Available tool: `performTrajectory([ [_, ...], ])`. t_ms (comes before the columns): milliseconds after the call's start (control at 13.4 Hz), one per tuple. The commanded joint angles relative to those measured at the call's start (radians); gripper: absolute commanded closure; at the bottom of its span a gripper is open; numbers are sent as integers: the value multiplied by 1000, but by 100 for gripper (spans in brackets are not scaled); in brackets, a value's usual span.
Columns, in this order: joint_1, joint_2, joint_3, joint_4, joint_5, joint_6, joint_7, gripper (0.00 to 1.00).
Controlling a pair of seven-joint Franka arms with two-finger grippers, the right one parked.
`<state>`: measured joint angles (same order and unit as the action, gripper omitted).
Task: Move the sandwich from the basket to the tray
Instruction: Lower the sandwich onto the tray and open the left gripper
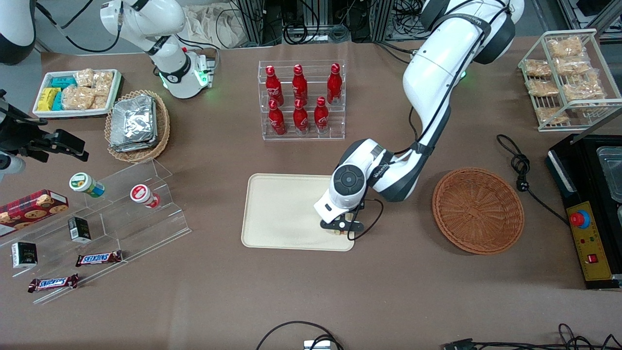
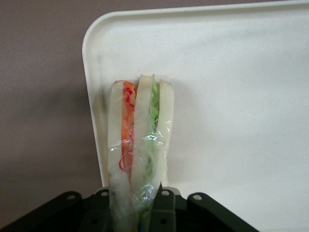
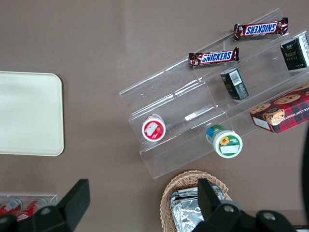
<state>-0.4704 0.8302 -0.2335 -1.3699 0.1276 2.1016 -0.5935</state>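
One sandwich (image 2: 140, 145) clamped in the tool (image 2: 137, 203) over the tray (image 2: 231, 96)

I count one sandwich (image 2: 140, 145), one cream tray (image 1: 282, 214) and one round reddish wicker basket (image 1: 478, 210). My gripper (image 1: 341, 229) is over the tray's corner, clamped on the sandwich. In the clear rack I see six red bottles (image 1: 300, 99). On the stepped acrylic stand I count two Snickers bars (image 1: 98, 258), two small dark boxes (image 1: 79, 229) and two lidded cups (image 1: 87, 184). There is one cookie box (image 1: 31, 206) and one oval basket of foil packets (image 1: 137, 125).
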Motion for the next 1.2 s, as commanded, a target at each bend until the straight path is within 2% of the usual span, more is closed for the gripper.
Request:
performTrajectory([
  [0,-13,20,11,37,-8,0,1,84],
  [75,-11,18,11,37,-8,0,-2,69],
  [150,-10,18,11,38,-8,0,-9,45],
  [224,-7,17,11,38,-8,0,-20,37],
  [299,-5,15,11,37,-6,0,-23,2],
  [523,-4,-6,11,37,-8,-6,-48,0],
  [673,1,-66,11,25,-11,-21,-63,0],
  [822,15,-133,14,-3,-66,-83,-59,0],
  [897,39,-172,13,-42,-83,-95,-51,0],
  [1121,87,-362,13,-304,-83,-25,-1,0],
])
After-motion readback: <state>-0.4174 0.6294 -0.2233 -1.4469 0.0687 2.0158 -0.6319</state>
